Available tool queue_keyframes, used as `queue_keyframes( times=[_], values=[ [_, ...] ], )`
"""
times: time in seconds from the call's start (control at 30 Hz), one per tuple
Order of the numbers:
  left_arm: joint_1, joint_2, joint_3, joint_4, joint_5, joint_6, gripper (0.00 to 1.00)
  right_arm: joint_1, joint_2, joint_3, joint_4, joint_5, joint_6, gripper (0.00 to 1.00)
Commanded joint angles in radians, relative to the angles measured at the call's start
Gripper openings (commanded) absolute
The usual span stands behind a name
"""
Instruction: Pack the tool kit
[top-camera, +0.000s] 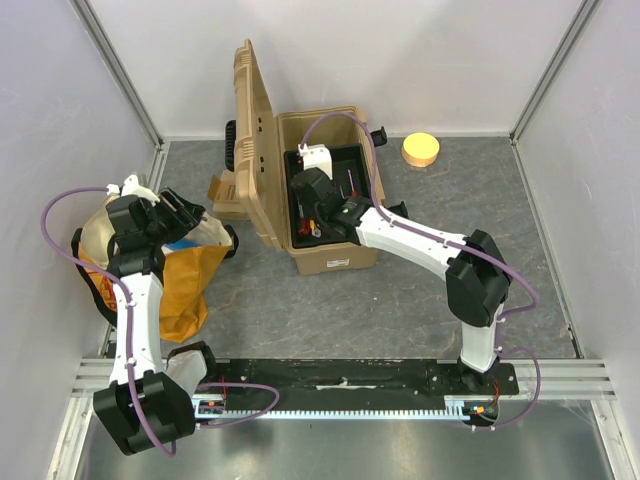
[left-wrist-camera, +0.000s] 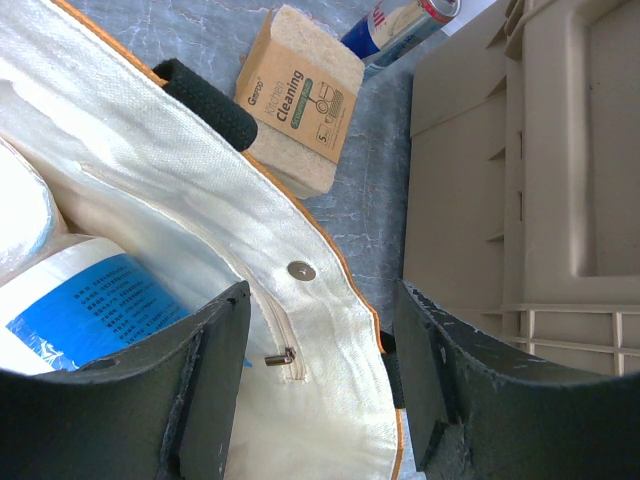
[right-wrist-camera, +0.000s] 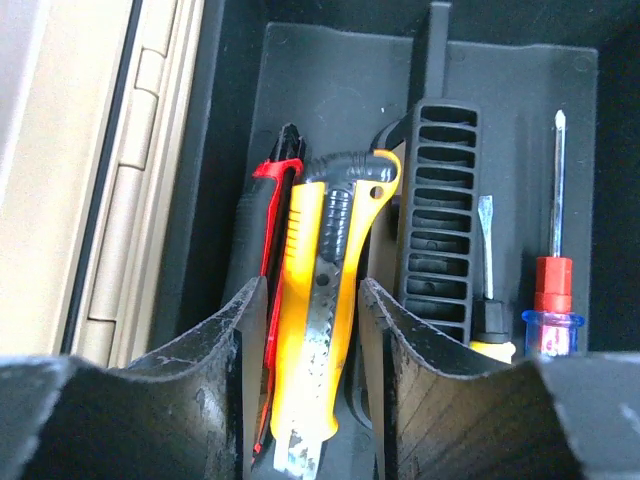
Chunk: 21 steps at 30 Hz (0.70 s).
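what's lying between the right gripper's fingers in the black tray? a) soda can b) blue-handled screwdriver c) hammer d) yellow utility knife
d: the right wrist view shows a yellow utility knife lying between the fingers of the right gripper in the black tray, while the blue-handled screwdriver lies off to one side.

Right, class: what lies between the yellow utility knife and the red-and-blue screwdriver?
In the right wrist view: a black ribbed handle, then a small flat-blade screwdriver.
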Motion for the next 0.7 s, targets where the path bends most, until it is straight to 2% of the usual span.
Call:
queue_keyframes(
  times=[0.0,0.23,0.4,0.57,0.67],
  values=[
    [-0.002,-0.004,0.021,0.019,0.011,0.028,0.64,0.001,-0.048,0.071,-0.021,0.05,0.032,0.51],
    [-0.002,-0.011,0.015,0.04,0.051,0.025,0.64,-0.001,-0.148,0.082,-0.041,0.058,0.016,0.56],
    [-0.007,-0.038,-0.002,0.086,0.106,0.022,0.64,-0.016,-0.249,0.028,-0.082,0.162,-0.012,0.56],
    [-0.013,-0.07,-0.023,0.149,0.17,0.02,0.63,-0.14,-0.389,-0.102,-0.162,0.179,0.037,0.54],
    [-0.022,-0.094,-0.025,0.198,0.28,0.034,0.63,-0.244,-0.481,-0.226,-0.183,0.118,0.081,0.49]
  ],
)
